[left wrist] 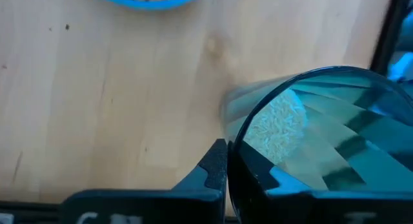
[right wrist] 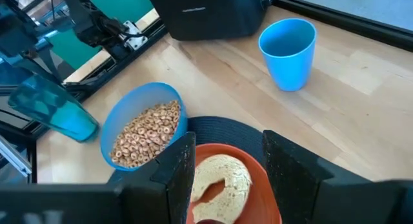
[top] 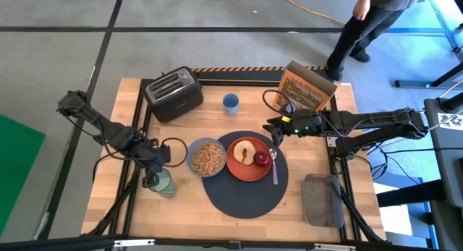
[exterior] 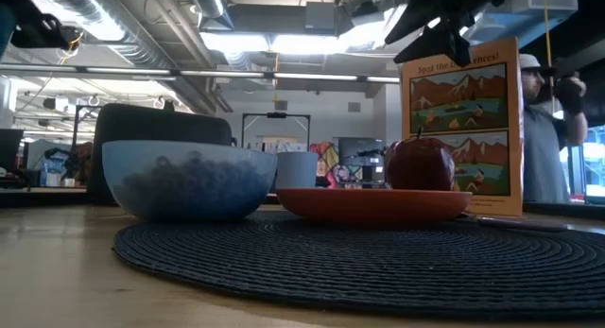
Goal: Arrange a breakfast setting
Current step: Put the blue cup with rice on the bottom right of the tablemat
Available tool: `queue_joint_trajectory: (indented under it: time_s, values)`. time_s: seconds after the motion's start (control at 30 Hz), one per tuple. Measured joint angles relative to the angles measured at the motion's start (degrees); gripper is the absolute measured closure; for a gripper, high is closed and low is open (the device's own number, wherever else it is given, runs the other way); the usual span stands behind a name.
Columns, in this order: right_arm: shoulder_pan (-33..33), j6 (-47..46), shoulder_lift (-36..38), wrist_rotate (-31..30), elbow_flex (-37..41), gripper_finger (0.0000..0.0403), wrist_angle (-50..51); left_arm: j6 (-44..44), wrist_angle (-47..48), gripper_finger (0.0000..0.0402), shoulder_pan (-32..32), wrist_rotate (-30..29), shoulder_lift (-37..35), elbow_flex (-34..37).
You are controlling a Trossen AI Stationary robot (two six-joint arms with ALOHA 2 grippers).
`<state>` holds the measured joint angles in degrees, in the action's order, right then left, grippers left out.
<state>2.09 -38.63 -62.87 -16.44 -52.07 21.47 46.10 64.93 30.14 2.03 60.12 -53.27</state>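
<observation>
The wooden tabletop [top: 304, 99] carries a large round dark-grey mat [top: 242, 200], and on it sit the blue bowl of cereal rings [top: 207, 158] and, touching its side, the orange plate [top: 248, 168] with a bagel half [top: 243, 150] and a red apple [top: 261, 159]. A spoon [top: 274, 166] lies on the mat along the plate's far side from the bowl, its long axis running front to back.

The piece not yet placed is the green glass cup [top: 163, 181], off the mat on the bare wood beside the bowl. The left gripper [top: 154, 171] is clenched on it, one finger at its rim, and the cup looks tilted rather than upright. The mat lies toward the table's centre from there, with the bowl directly in the way, so I judge the cup must pass around or over it.

The right gripper [top: 273, 129] hovers over the mat's rear edge near the plate, jaws released and empty. Behind stand a black toaster [top: 173, 94], an orange cereal box [top: 308, 92] and a small blue cup [top: 230, 103].
</observation>
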Motion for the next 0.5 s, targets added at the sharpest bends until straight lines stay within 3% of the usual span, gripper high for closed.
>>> queue_joint_trajectory:
  time_s: [0.2, 0.5]
  values:
    - [-1.1, 1.1, 0.0, 0.8, 0.0, 0.0235, 0.1, -4.5, 0.0, 0.0396, -1.7, 1.7, 3.2, -6.0]
    - [-5.5, 4.4, 0.0, 4.0, 0.0, 0.0235, 0.1, -25.6, -0.4, 0.0397, -11.4, 1.4, 18.1, -18.5]
